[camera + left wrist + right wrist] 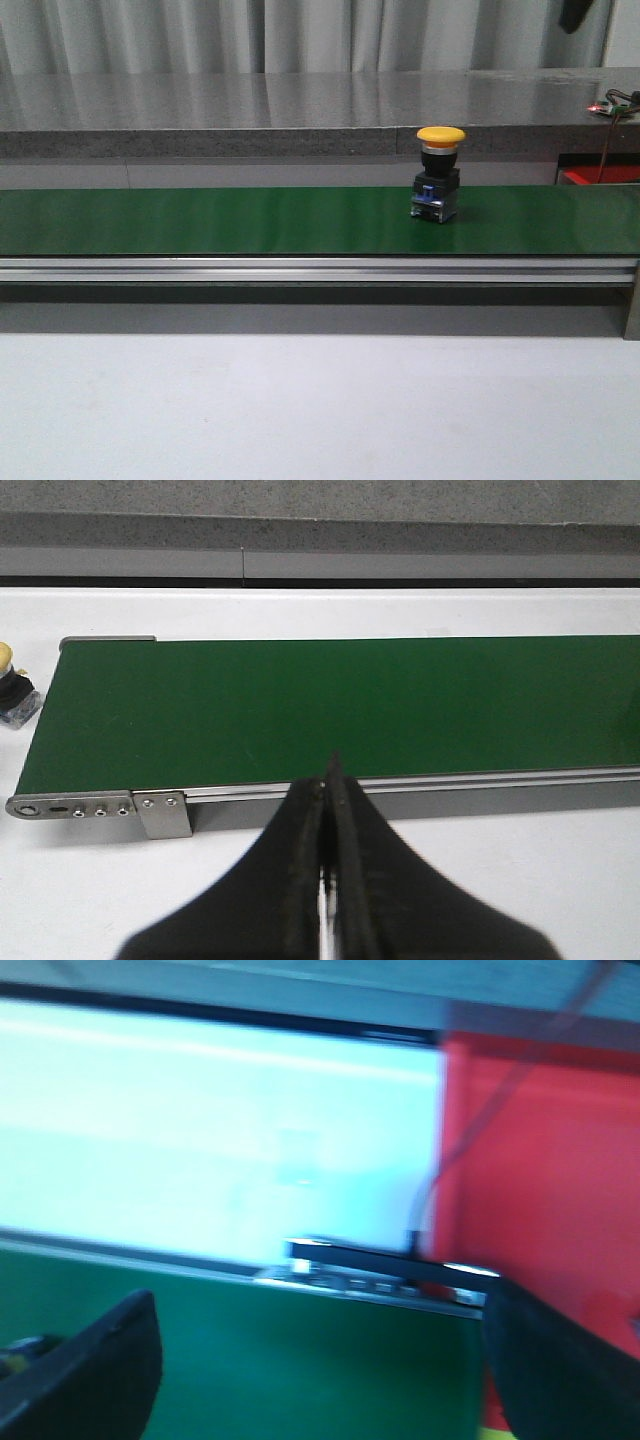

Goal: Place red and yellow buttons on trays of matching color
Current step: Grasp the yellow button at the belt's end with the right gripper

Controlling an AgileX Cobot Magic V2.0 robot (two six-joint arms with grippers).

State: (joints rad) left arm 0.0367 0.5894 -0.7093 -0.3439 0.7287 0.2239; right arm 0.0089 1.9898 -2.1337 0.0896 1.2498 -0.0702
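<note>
Our right gripper (pixel 320 1360), jaws spread wide, hangs over the green conveyor belt (pixel 250 220) beside the red tray (pixel 540 1160), apparently readied for a catch. Our left gripper (pixel 328 810), pinched shut and empty, waits at the belt's near rail. The yellow button (pixel 438 172) stands upright on the belt, at three o'clock from centre.

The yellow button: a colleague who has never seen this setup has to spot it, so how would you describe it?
Find the long green conveyor belt running across the table. Right of its middle stands the yellow button, upright on the belt. It has a domed yellow cap on a black body with a blue part near its base, and it is the only object on the belt in the front view.
</note>
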